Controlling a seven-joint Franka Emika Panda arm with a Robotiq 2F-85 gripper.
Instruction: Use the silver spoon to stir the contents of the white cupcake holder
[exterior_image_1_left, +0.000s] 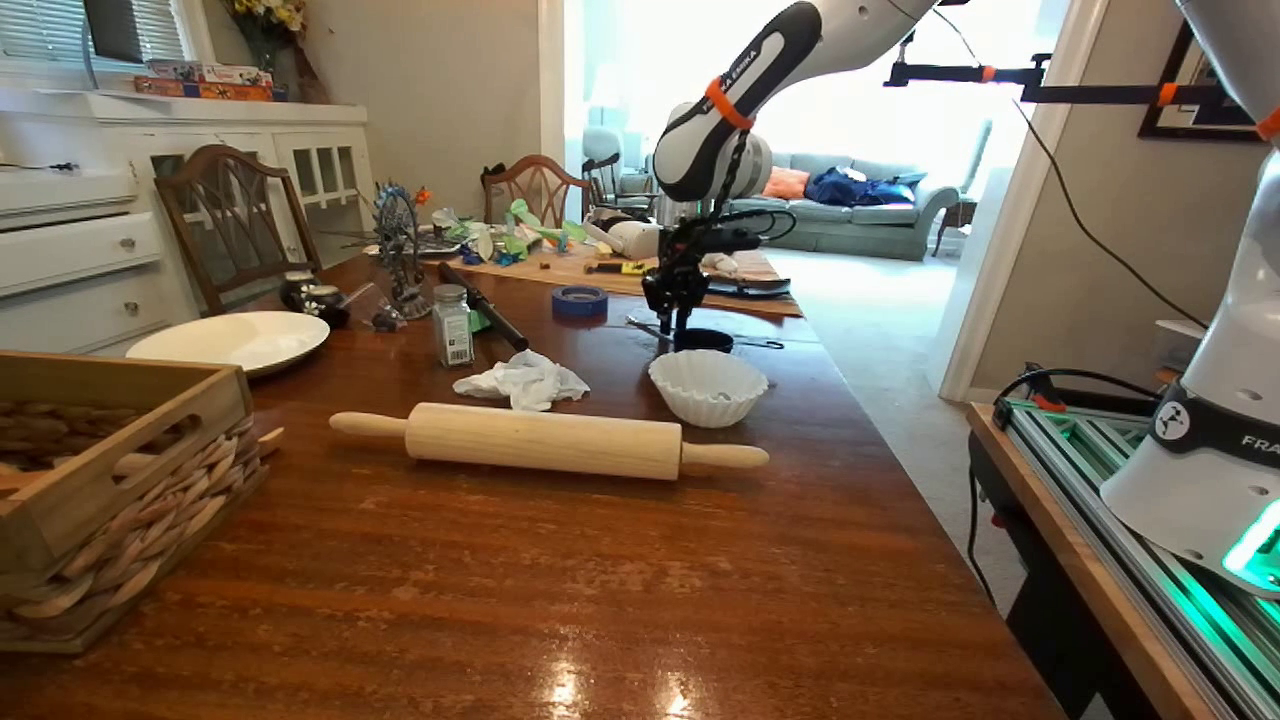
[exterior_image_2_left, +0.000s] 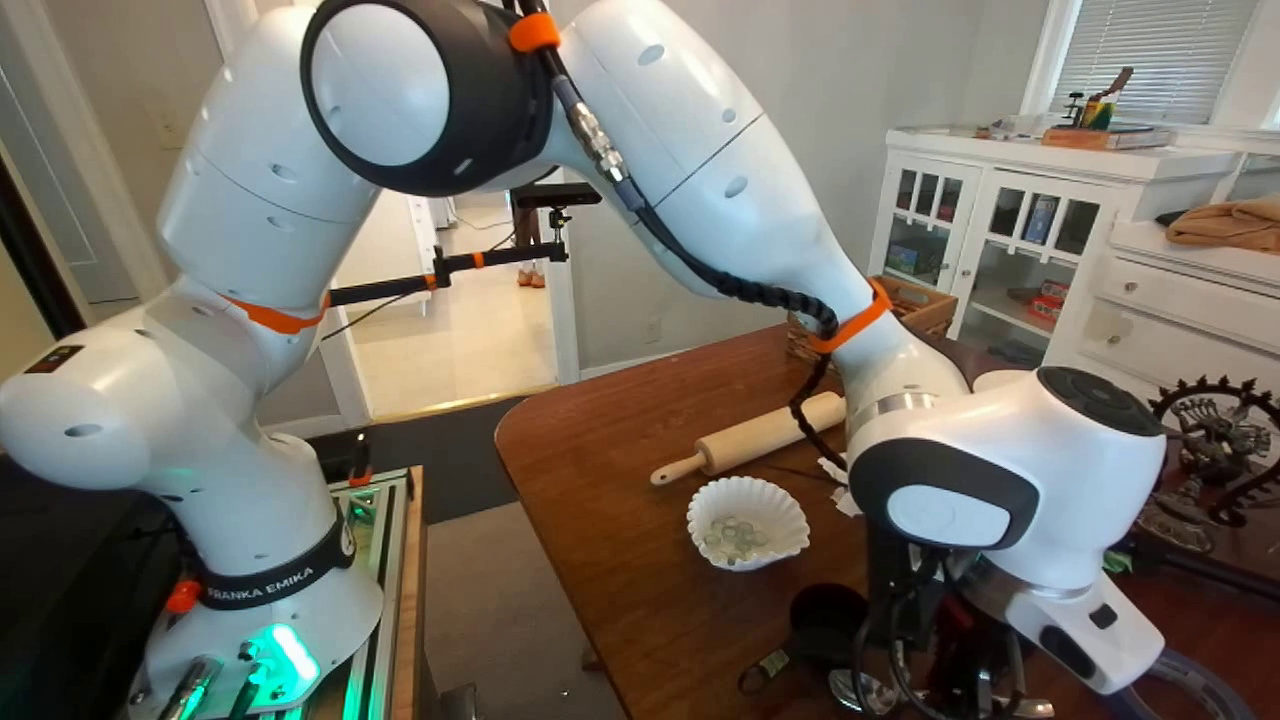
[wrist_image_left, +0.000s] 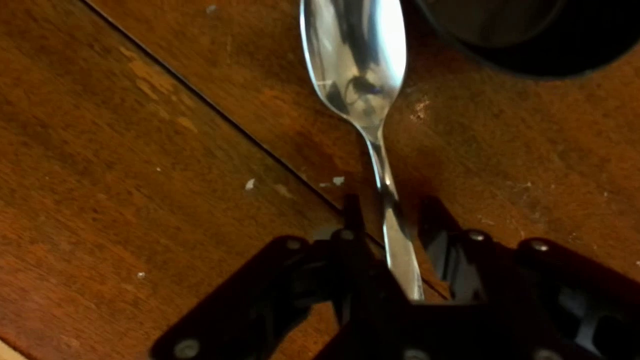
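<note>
The silver spoon (wrist_image_left: 357, 60) lies on the wooden table in the wrist view, bowl away from my gripper. Its bowl also shows in an exterior view (exterior_image_2_left: 860, 690). My gripper (wrist_image_left: 392, 210) points down with a finger on each side of the spoon's handle. Gaps show between the handle and both fingers, so it is open around the handle. In an exterior view the gripper (exterior_image_1_left: 674, 325) is low over the table, behind the dark cup (exterior_image_1_left: 703, 340). The white cupcake holder (exterior_image_1_left: 708, 392) stands upright on the table; its fluted wall (exterior_image_2_left: 765, 500) surrounds pale translucent pieces (exterior_image_2_left: 735, 538).
The dark measuring cup (wrist_image_left: 530, 65) sits beside the spoon's bowl. A wooden rolling pin (exterior_image_1_left: 545, 440) lies near the cupcake holder. A crumpled white tissue (exterior_image_1_left: 525, 380), glass jar (exterior_image_1_left: 453, 328), blue tape roll (exterior_image_1_left: 579, 301), white plate (exterior_image_1_left: 240, 340) and basket (exterior_image_1_left: 130, 520) stand farther along.
</note>
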